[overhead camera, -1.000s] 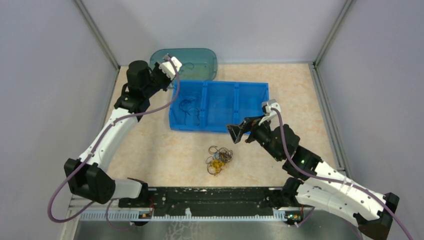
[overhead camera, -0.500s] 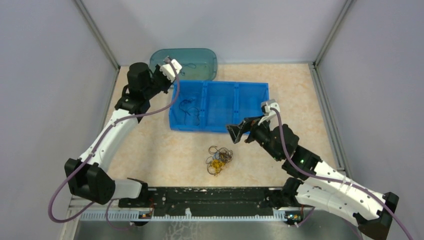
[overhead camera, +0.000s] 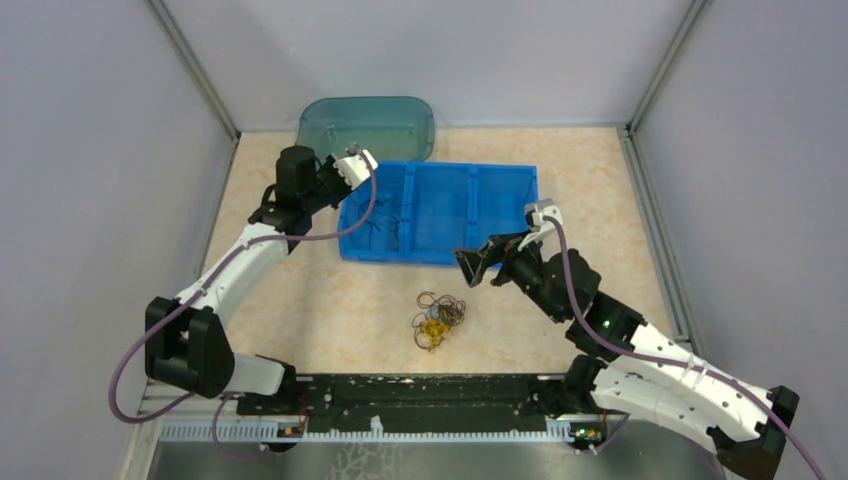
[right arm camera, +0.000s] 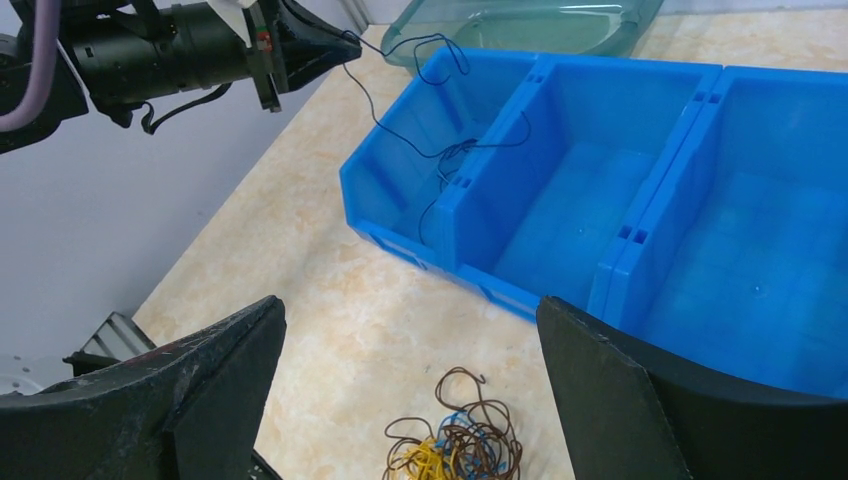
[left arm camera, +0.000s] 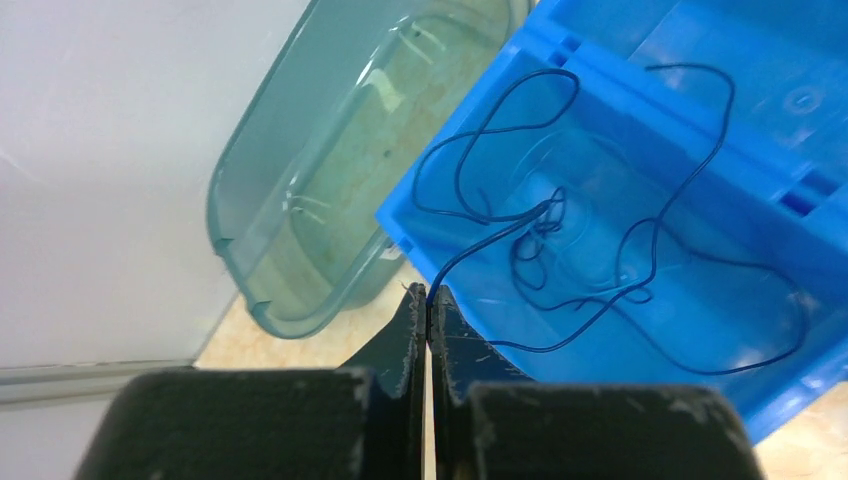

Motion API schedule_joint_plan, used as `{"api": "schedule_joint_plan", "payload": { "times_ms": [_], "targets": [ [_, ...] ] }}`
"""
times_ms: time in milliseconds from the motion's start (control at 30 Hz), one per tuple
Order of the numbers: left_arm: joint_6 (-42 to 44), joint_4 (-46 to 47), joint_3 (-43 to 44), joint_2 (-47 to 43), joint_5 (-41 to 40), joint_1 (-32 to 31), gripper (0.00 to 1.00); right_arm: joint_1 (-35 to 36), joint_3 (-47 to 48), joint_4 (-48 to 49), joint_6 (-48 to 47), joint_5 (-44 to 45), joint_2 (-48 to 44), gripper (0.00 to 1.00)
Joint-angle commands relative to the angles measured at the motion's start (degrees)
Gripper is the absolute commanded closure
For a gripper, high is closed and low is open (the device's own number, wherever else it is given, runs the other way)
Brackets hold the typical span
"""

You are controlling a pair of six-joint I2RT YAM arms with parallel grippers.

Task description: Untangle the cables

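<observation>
Left hand [left arm camera: 428, 300], cable [left arm camera: 540, 215] at bin [overhead camera: 440, 252] corner

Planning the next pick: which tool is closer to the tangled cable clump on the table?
Right. The right tool hovers open just beyond the tangled cable clump; the left tool is farther off at the blue bin's left end, shut on a dark blue cable.
</observation>
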Motion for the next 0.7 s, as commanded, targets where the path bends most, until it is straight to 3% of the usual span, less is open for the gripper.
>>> {"api": "schedule_joint_plan", "payload": {
  "times_ms": [0,300,667],
  "targets": [
    [10.07,5.21,-1.26,0.59,-3.79,0.32,0.99,-0.28,0.97,0.06,-0.41,0.99,-0.65,0.03],
    [12.85,6.34,2.57,0.62,-1.7,3.98,0.99,-0.27,0.17,1.08,-0.06,0.38,-0.45,0.03],
    [5.77,0.62,0.73,-0.16,3.41,1.86,0.99,-0.23,0.23,0.93,0.12,0.49,-0.9,0.03]
  ]
}}
